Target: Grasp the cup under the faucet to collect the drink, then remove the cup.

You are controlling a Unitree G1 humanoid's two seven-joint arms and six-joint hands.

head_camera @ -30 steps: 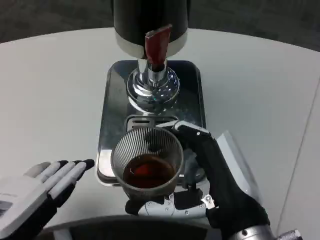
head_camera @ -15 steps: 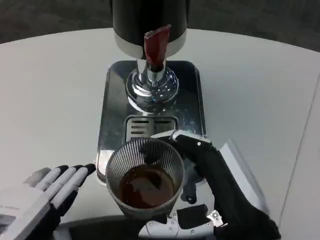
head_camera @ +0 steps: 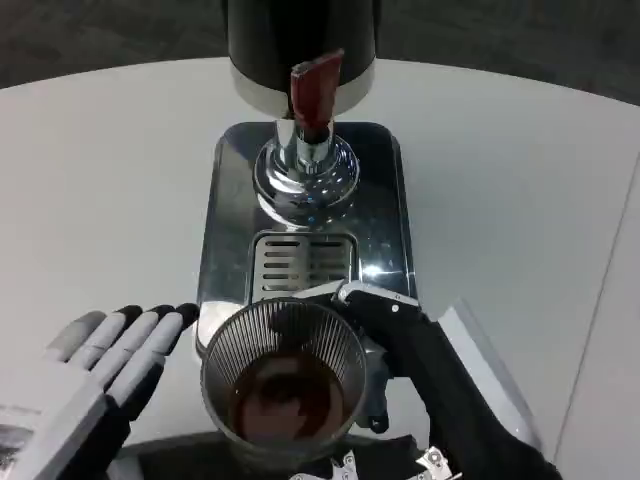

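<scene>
Head view. The right hand (head_camera: 430, 370) is gripping the cup (head_camera: 283, 375), its dark fingers (head_camera: 365, 298) wrapping around the cup's right and far side while a further part of the hand is showing beneath the cup at the lower edge. The cup, a ribbed translucent tumbler, is holding dark brown drink (head_camera: 283, 395) in its lower part and is sitting in the hand at the near end of the steel tray (head_camera: 225, 230), overlapping the tray's front edge. The slotted drain grille (head_camera: 303, 265) is lying uncovered just beyond the cup's rim, between the cup and the faucet (head_camera: 307, 150). The faucet's chrome spout is pointing down over the far part of the tray, under the red lever (head_camera: 312, 88) of the black dispenser (head_camera: 300, 40); the cup is standing well apart from the spout.

The left hand (head_camera: 85, 390) is hovering at the lower left above the white table (head_camera: 100, 180), holding nothing, its fingers (head_camera: 150, 330) extending straight and slightly spread toward the tray. The fingertips are near the tray's left front corner and beside the cup; whether they are touching the cup cannot be told.
</scene>
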